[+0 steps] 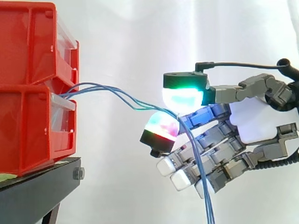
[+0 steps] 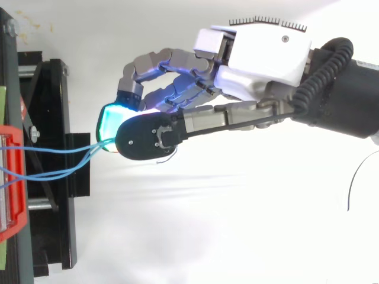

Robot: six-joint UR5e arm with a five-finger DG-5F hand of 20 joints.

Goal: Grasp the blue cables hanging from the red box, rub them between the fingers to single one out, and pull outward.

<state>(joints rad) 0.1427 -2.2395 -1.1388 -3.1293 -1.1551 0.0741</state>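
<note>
blue cables [image 1: 100, 86], a few thin strands, come out of the front of the lower red box [image 1: 28, 135] on the black stand [image 1: 37, 191] and run across open air to the hand [image 1: 254, 121]. the hand pinches them between a green-glowing pad [image 1: 183, 95] and a magenta-red pad [image 1: 161, 126]. beyond the pinch the strands droop down past the other fingers.

Ahead of the fingertips, red bins [image 1: 28, 93]: glossy smooth plastic w/ clear plastic fronts [image 1: 63, 122]. Below those, black stand [image 1: 37, 191]: matt metal, shiny bolt [image 1: 78, 174]. Between the pads [image 1: 183, 97] (translucent), blue cables [image 1: 117, 95]: thin, smooth sheath. The hand [image 1: 252, 123]: glossy white plastic palm shell, matt grey links. Behind it, curtain [image 1: 140, 37]: matt white cloth.
</note>
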